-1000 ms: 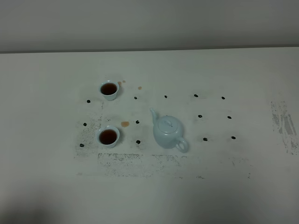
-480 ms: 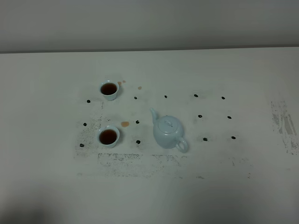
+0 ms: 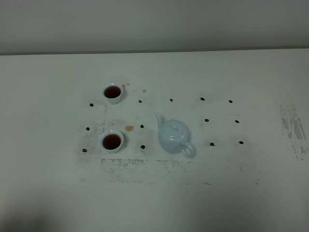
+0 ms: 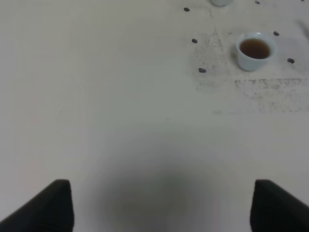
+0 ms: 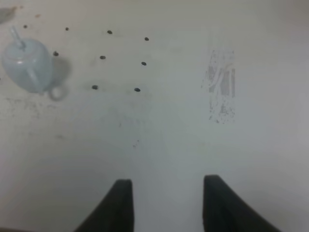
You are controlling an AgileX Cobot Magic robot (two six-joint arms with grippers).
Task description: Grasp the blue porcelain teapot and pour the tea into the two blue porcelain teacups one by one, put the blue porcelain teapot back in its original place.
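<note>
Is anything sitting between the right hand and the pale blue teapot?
Nothing visible does. From the right hand, with its jaws apart and empty, bare table stretches to the pale blue round-bellied porcelain teapot, broken only by flat dark dots marked on the white table.

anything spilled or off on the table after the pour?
Yes, small spills: a brown tea drop lies on the table just right of the near teacup, and fainter spots sit right of the far teacup. The teapot stands upright, lid on. Both cups hold tea.
</note>
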